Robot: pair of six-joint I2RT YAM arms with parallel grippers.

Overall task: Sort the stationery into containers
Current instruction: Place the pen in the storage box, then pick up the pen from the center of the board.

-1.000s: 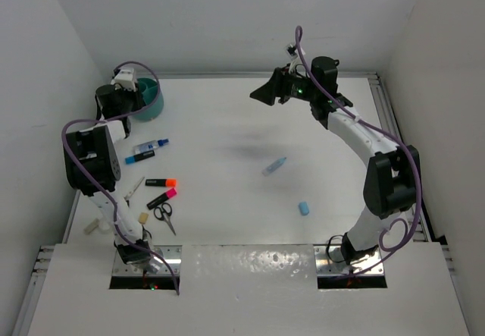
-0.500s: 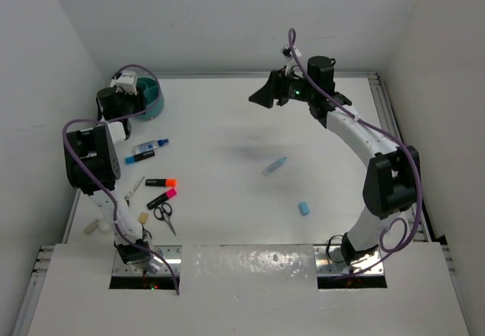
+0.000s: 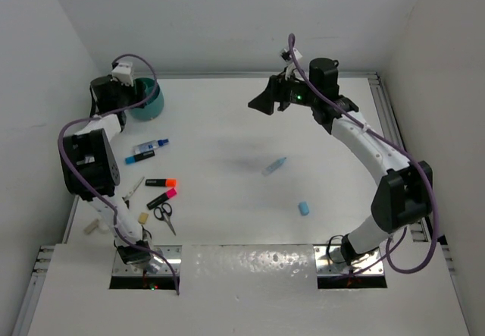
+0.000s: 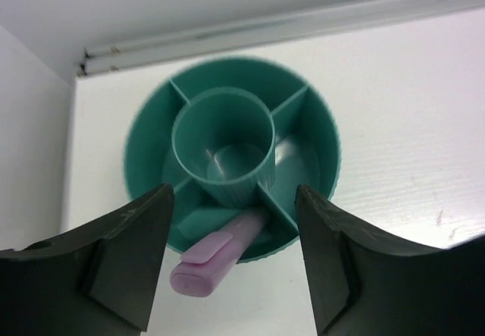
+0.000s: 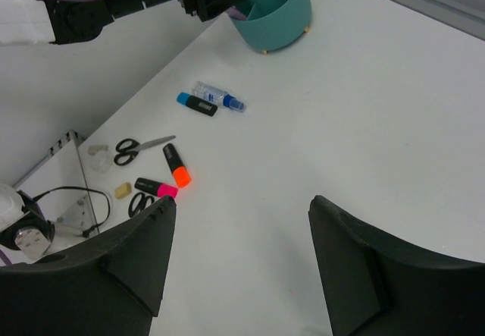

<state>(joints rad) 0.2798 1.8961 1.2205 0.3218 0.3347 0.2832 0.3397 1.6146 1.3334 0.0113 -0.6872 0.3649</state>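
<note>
- Spread apart, gripping nothing: left gripper (image 4: 233, 222), poised over the teal cup (image 4: 148, 135) in the far left corner of the table (image 3: 227, 124).
- Leaning in an outer compartment of that cup, clear of both fingers: pink marker (image 4: 216, 254), one end past the rim.
- Raised over the table, fingers wide and empty: right gripper (image 5: 241, 215).
- Loose on the table: light-blue marker (image 3: 274, 166), blue eraser (image 3: 304, 208), scissors (image 3: 164, 215).

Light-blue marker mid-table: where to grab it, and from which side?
Probably mid-barrel on the light-blue marker, coming straight down with the fingers closing across its width. It lies flat and diagonal on the table with nothing beside it, so both long sides are free.
</note>
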